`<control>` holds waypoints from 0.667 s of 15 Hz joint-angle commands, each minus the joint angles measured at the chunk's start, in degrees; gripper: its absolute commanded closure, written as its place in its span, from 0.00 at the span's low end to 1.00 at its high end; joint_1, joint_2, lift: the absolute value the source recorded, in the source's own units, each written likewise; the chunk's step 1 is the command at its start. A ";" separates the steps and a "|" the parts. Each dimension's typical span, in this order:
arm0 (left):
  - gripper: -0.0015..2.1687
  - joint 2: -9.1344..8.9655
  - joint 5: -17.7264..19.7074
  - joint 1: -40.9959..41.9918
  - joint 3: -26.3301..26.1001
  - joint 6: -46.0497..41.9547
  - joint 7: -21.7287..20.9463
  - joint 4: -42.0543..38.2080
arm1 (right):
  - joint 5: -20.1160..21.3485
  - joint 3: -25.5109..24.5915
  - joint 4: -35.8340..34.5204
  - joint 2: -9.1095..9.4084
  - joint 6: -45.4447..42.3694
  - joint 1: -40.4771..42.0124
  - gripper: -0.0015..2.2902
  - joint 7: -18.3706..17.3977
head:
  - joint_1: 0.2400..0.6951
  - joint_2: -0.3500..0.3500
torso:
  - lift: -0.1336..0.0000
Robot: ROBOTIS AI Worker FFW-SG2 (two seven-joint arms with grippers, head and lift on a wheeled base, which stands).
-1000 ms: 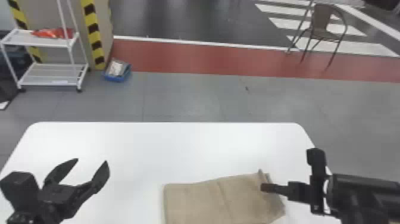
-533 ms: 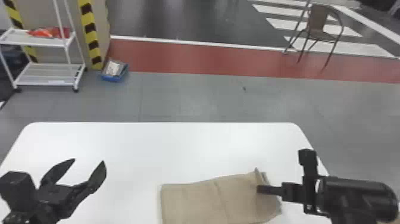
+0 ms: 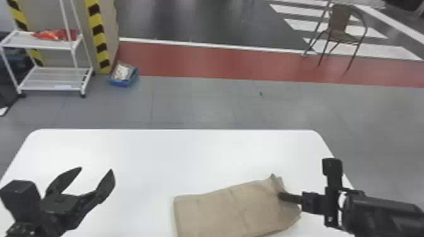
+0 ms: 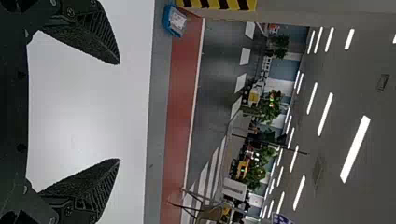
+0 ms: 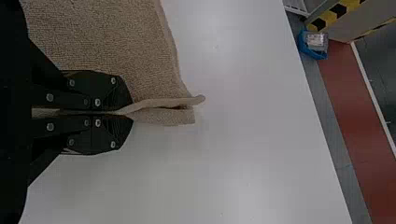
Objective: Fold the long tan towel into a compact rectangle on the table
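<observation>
Farthest left, well beyond the left fingers and off the worktop, a white cart [image 3: 50, 85] stands on the floor [image 3: 195, 101] with a red and orange packet [image 3: 56, 34] on its upper shelf. The left gripper [image 3: 96, 169] is over the left part of the white worktop [image 3: 148, 160], its fingers spread wide; in the left wrist view bare worktop shows between them. Beyond these fingers are a yellow-and-black striped post [image 3: 97, 37] and, just beside its foot, a blue bin [image 3: 123, 83] holding something pale.

The towel [image 3: 211, 214] lies on the worktop to the right of the left fingers, well apart from them. It is folded and mostly flat, with a crease running across it. Its left end is the one nearer the left fingers; its right end reaches the right fingers.

The right gripper [image 3: 280, 196] has its fingers pressed together on the towel's edge at that right end. A corner peaks up just beyond their tips. In the right wrist view the pinched edge runs out past the tips as a raised lip, another layer beneath it, and most of the towel lies to one side of the fingers.

Well beyond the right fingers, a brown chair [image 3: 339, 31] stands on the floor.
</observation>
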 commanded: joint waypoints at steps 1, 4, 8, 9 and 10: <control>0.07 -0.03 -0.04 0.00 -0.13 0.00 0.06 0.00 | -2.17 -1.46 -0.47 0.03 -1.03 0.48 0.67 0.35 | 1.00 0.22 | 1.00; 0.07 -0.03 -0.21 0.00 -0.57 0.00 0.06 -0.09 | -4.63 -5.24 -3.28 -0.06 0.72 0.75 0.67 0.88 | 1.00 0.21 | 1.00; 0.07 -0.03 -0.39 0.00 -0.84 0.18 0.06 -0.44 | -6.48 -9.28 -10.93 -0.76 10.22 0.48 0.67 3.16 | 1.00 0.16 | 1.00; 0.07 -0.03 -0.39 0.09 -0.84 0.18 0.06 -0.44 | -6.56 -9.54 -12.42 -0.85 11.97 0.04 0.67 3.16 | 1.00 0.15 | 1.00; 0.07 -0.03 -0.48 0.09 -0.92 0.18 0.06 -0.44 | -6.39 -10.51 -13.21 -1.20 14.08 -0.66 0.67 3.16 | 1.00 0.14 | 1.00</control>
